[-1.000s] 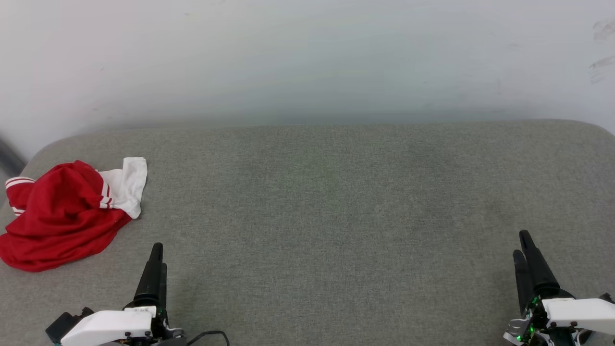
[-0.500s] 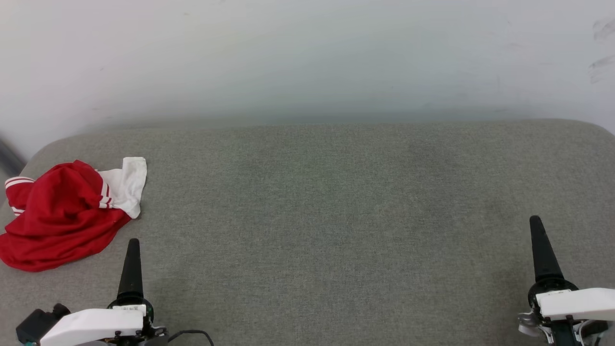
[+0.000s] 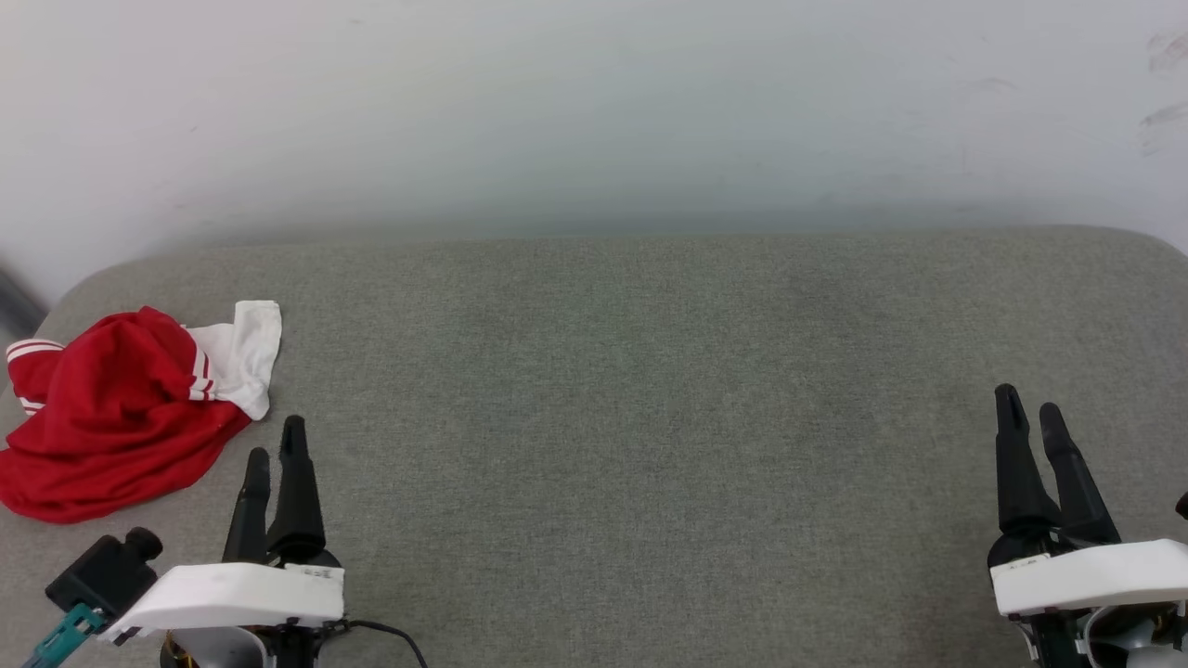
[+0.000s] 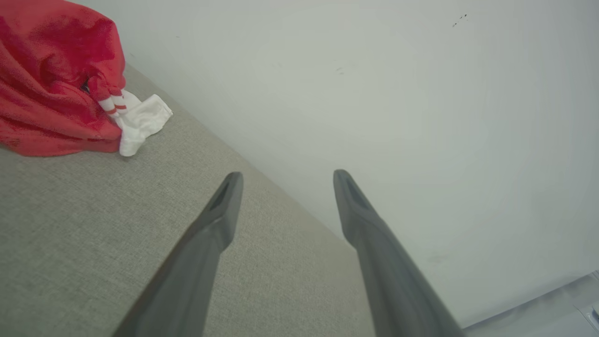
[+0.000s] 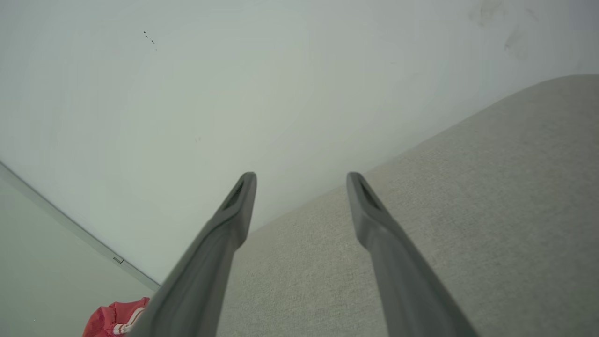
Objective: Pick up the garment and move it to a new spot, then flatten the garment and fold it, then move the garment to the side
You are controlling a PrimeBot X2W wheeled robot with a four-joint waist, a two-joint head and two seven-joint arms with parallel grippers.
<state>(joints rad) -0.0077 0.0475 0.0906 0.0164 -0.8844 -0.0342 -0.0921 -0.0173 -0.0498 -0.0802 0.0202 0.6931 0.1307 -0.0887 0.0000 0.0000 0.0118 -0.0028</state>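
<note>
With every step still ahead, the garment (image 3: 111, 417) is lying crumpled at the surface's (image 3: 631, 417) left edge, while the left claw (image 3: 276, 439) and right claw (image 3: 1027, 399) are hovering parted and empty.

The garment (image 3: 111, 417) lies heaped on the upholstered surface (image 3: 631, 417), just ahead and to the left of the left gripper (image 3: 276, 439) jaws, not touching them. The right gripper (image 3: 1027, 399) jaws stand well apart to the right, over the same surface. The wall (image 3: 594, 111) rises behind the surface, ahead of both.
</note>
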